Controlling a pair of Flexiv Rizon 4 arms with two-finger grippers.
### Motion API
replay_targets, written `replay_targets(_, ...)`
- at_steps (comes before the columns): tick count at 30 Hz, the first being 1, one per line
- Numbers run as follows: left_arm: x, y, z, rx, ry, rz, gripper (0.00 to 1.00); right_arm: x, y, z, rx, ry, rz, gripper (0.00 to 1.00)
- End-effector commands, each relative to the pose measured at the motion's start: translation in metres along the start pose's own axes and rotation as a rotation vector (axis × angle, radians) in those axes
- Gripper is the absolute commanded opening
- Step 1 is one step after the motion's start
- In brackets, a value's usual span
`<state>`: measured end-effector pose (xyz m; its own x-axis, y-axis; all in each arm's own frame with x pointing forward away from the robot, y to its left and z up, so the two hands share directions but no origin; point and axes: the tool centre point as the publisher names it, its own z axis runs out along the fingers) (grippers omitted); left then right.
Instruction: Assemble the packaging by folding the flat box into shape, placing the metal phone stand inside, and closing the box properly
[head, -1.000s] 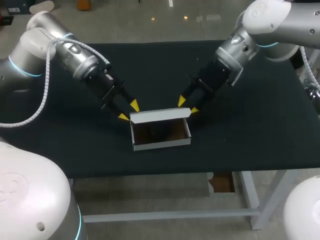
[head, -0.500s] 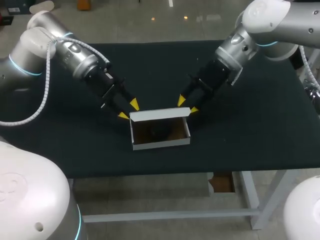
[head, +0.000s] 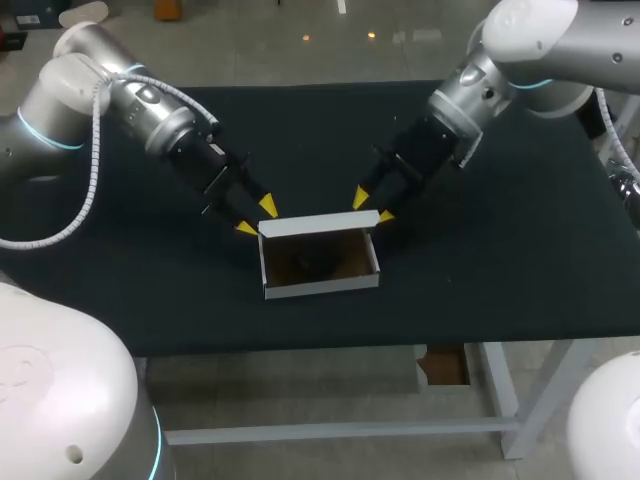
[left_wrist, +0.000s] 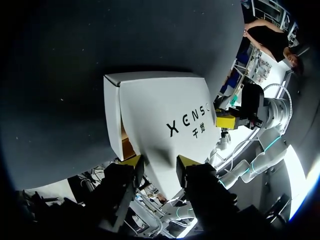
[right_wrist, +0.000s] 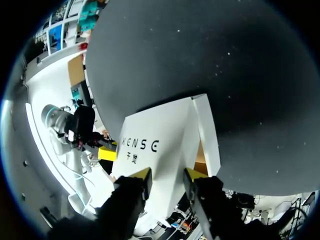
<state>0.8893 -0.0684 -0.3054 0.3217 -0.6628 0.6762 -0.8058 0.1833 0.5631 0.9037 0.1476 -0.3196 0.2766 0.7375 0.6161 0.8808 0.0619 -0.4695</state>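
Two arms flank the box at mid-tabletop. The left end effector and right end effector, both partly closed, straddle the rear corners of its raised lid. Over the last second the box barely moves, and the lid stays raised.

Left arm angled in diagonally, left gripper pointed downward, yellow-tipped fingers parted, right arm mirroring it, right gripper likewise partly closed.

White box folded into shape, upright mid-surface, top open. Lid flap stands along far edge. Dark shape inside, possibly the phone stand.
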Motion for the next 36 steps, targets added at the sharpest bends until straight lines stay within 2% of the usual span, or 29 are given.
replay_targets(1,0.0061,-0.0040,0.0019,-0.009,-0.004,-0.001,0.45,0.0060,0.0043,0.0025,0.011,-0.002,-0.001,0.44)
replay_targets(19,0.0122,-0.0066,0.0041,-0.002,0.001,-0.007,0.45,0.0102,0.0055,0.0044,0.011,0.001,-0.007,0.44)
replay_targets(36,0.0147,-0.0069,0.0052,0.028,0.038,-0.029,0.45,0.0121,0.0070,0.0038,-0.005,0.005,-0.003,0.43)
